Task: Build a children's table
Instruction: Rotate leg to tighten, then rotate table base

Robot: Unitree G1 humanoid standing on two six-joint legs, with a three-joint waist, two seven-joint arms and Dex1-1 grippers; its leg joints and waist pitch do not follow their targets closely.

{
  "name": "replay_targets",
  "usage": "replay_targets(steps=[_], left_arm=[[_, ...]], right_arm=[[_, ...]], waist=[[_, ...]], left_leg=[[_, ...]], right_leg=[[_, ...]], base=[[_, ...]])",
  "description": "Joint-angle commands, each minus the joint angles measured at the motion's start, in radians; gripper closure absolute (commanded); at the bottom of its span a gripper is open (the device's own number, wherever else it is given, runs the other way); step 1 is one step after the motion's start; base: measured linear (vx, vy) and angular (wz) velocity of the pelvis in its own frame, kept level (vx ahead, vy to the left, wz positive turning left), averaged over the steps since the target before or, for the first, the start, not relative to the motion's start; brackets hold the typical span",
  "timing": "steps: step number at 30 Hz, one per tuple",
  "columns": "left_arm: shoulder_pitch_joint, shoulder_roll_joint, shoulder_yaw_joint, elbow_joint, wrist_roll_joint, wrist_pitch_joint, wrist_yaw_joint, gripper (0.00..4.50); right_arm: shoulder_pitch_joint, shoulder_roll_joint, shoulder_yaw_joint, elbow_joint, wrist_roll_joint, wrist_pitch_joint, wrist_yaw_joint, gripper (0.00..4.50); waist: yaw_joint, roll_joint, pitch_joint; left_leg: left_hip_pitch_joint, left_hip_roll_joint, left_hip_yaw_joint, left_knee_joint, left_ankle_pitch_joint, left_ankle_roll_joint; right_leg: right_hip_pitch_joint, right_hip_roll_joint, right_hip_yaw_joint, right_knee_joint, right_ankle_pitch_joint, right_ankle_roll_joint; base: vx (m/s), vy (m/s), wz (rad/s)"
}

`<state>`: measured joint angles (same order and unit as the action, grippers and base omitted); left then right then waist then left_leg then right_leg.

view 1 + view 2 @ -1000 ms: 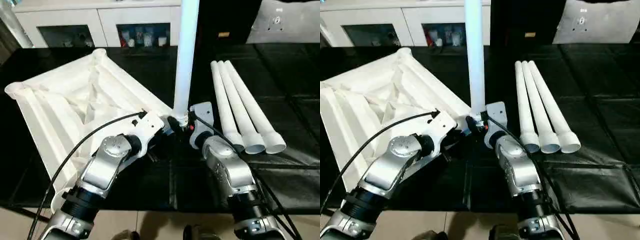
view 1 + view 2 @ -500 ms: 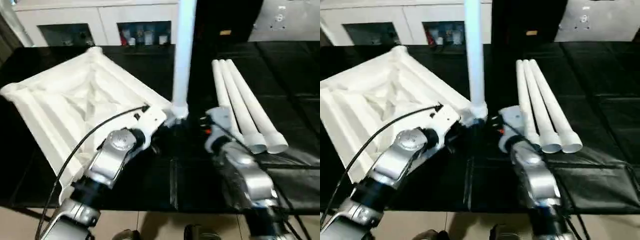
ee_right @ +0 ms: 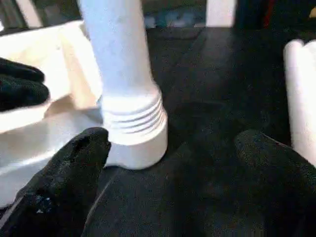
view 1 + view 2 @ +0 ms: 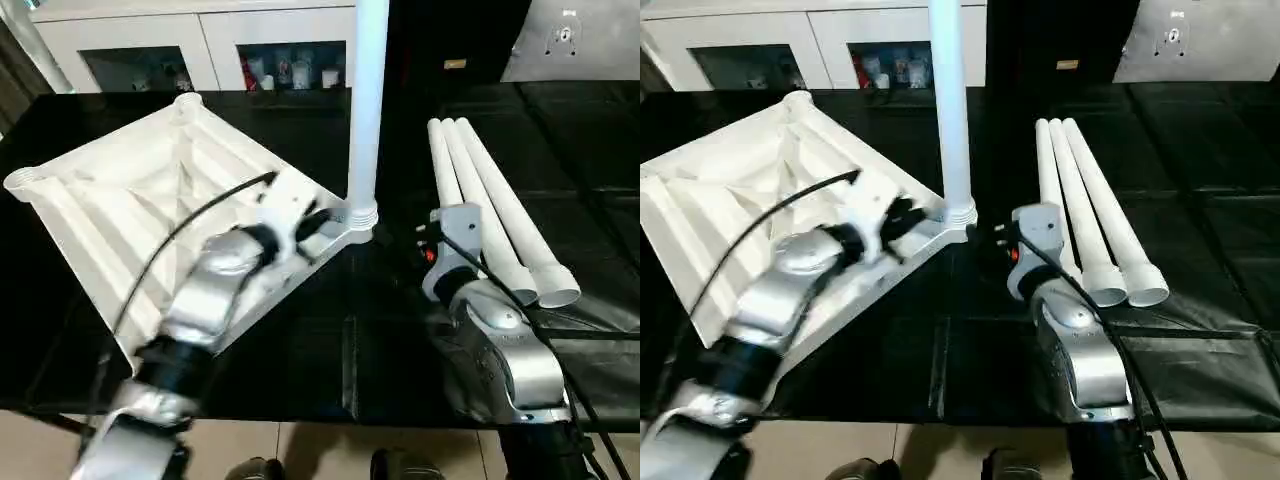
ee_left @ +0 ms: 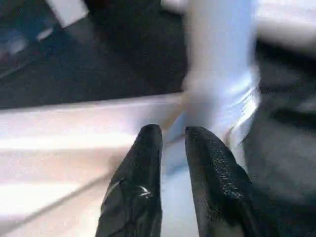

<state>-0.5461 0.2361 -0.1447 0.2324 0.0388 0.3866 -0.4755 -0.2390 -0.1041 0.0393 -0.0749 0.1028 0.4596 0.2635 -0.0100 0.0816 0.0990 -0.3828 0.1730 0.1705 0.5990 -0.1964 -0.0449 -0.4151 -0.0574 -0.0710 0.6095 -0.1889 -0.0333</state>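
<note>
Standing upright in the right corner socket of the table top is one leg, its ribbed collar seated at the corner, so by my reading one of four is in place. The top lies underside-up on the black work surface, ribs showing, with another round socket visible at the far corner and one at the left corner. Three more legs lie side by side to the right, flared ends toward the robot, well apart from the top; these remain to be fitted (three sockets for three legs, as far as I can judge).

The right gripper has its fingers spread wide, empty, with the standing leg's collar just ahead of them and not clasped. The left gripper sits over the top's edge right beside the fitted leg; its fingers stand with only a narrow gap between them, and nothing is caught there.

How deep the leg sits in its socket cannot be told, since the collar hides the joint. The leg's upper end runs off the head views. The fourth socket is covered by the left forearm, which is blurred. Cabinets stand behind the surface.
</note>
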Motion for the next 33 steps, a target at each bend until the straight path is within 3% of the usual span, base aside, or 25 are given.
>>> replay_targets(steps=[1, 2, 3, 4, 5, 6, 7, 10, 13, 19, 27, 30, 33], left_arm=[[0.009, 0.031, 0.029, -0.038, 0.015, 0.032, -0.002, 3.56], [0.009, 0.031, 0.029, -0.038, 0.015, 0.032, -0.002, 3.73], [0.026, 0.099, 0.052, -0.058, 0.027, 0.048, -0.009, 3.73], [0.042, 0.160, 0.068, -0.076, 0.043, 0.065, -0.018, 3.84], [0.053, 0.201, 0.078, -0.088, 0.055, 0.076, -0.026, 3.84], [0.057, 0.213, 0.080, -0.093, 0.058, 0.081, -0.029, 3.95], [0.067, 0.240, 0.084, -0.105, 0.065, 0.095, -0.038, 3.95], [0.096, 0.343, 0.093, -0.123, 0.110, 0.145, -0.056, 4.26], [0.120, 0.432, 0.097, -0.118, 0.164, 0.182, -0.057, 4.38], [0.146, 0.478, 0.088, -0.079, 0.182, 0.191, -0.037, 4.45], [0.214, 0.587, -0.016, -0.115, 0.323, 0.264, -0.039, 4.45], [0.227, 0.594, -0.020, -0.131, 0.319, 0.275, -0.064, 4.45], [0.247, 0.561, -0.015, -0.182, 0.245, 0.305, -0.136, 4.45]], right_arm=[[0.004, -0.005, 0.031, -0.021, 0.005, 0.019, 0.020, 0.00], [0.004, -0.005, 0.031, -0.021, 0.005, 0.019, 0.020, 0.00], [0.011, -0.015, 0.054, -0.026, 0.003, 0.041, 0.041, 0.00], [0.016, -0.027, 0.074, -0.028, 0.002, 0.066, 0.060, 0.00], [0.020, -0.035, 0.087, -0.030, 0.001, 0.085, 0.073, 0.00], [0.021, -0.038, 0.091, -0.029, 0.001, 0.089, 0.078, 0.00], [0.022, -0.043, 0.100, -0.029, 0.000, 0.097, 0.088, 0.00], [0.012, -0.052, 0.121, -0.009, -0.002, 0.108, 0.107, 0.00], [-0.005, -0.058, 0.135, 0.011, -0.008, 0.109, 0.115, 0.00], [-0.027, -0.064, 0.161, 0.037, -0.019, 0.129, 0.125, 0.00], [-0.057, -0.059, 0.188, 0.091, -0.034, 0.117, 0.131, 0.00], [-0.067, -0.058, 0.192, 0.110, -0.039, 0.110, 0.134, 0.00], [-0.082, -0.053, 0.195, 0.139, -0.040, 0.095, 0.140, 0.00]], waist=[[0.005, -0.004, -0.081], [0.006, -0.002, -0.080], [0.008, -0.001, -0.080], [0.009, -0.008, -0.080], [0.006, -0.006, -0.079], [0.000, -0.002, -0.079], [-0.001, -0.006, -0.079], [0.003, 0.000, -0.077], [0.007, 0.000, -0.079], [0.018, -0.003, -0.080], [0.014, -0.007, -0.081], [0.014, -0.009, -0.081], [0.017, -0.008, -0.080]], left_leg=[[0.003, 0.041, -0.021, -0.052, -0.049, 0.121], [0.006, 0.043, -0.021, -0.053, -0.060, 0.113], [0.008, 0.044, -0.022, -0.054, -0.073, 0.102], [0.006, 0.045, -0.022, -0.056, -0.077, 0.098], [0.002, 0.043, -0.025, -0.058, -0.075, 0.092], [0.007, 0.041, -0.022, -0.055, -0.081, 0.089], [0.010, 0.042, -0.021, -0.054, -0.085, 0.086], [0.012, 0.046, -0.022, -0.057, -0.079, 0.080], [0.014, 0.046, -0.023, -0.057, -0.072, 0.075], [0.016, 0.045, -0.021, -0.058, -0.078, 0.056], [0.014, 0.044, -0.023, -0.059, -0.095, 0.053], [0.016, 0.046, -0.023, -0.061, -0.106, 0.048], [0.023, 0.048, -0.022, -0.061, -0.124, 0.038]], right_leg=[[0.073, -0.076, 0.050, -0.073, -0.094, -0.212], [0.071, -0.075, 0.050, -0.074, -0.113, -0.211], [0.070, -0.076, 0.050, -0.074, -0.129, -0.209], [0.072, -0.074, 0.049, -0.072, -0.130, -0.208], [0.076, -0.076, 0.050, -0.066, -0.129, -0.204], [0.069, -0.073, 0.050, -0.071, -0.132, -0.197], [0.068, -0.073, 0.052, -0.073, -0.135, -0.198], [0.064, -0.073, 0.052, -0.068, -0.132, -0.206], [0.063, -0.075, 0.054, -0.061, -0.100, -0.213], [0.063, -0.076, 0.056, -0.061, -0.101, -0.218], [0.065, -0.078, 0.057, -0.063, -0.118, -0.214], [0.064, -0.079, 0.058, -0.063, -0.132, -0.216], [0.061, -0.081, 0.059, -0.069, -0.165, -0.224]], base=[[0.000, 0.000, 0.00], [0.000, 0.000, 0.00], [0.000, 0.000, 0.00], [0.000, 0.000, 0.00], [0.000, 0.000, 0.00], [0.000, 0.000, 0.00], [0.000, 0.000, 0.00], [0.000, 0.000, 0.00], [0.000, 0.000, 0.00], [0.000, 0.000, 0.00], [0.000, 0.000, 0.00], [0.000, 0.000, 0.00], [0.000, 0.000, 0.00]])
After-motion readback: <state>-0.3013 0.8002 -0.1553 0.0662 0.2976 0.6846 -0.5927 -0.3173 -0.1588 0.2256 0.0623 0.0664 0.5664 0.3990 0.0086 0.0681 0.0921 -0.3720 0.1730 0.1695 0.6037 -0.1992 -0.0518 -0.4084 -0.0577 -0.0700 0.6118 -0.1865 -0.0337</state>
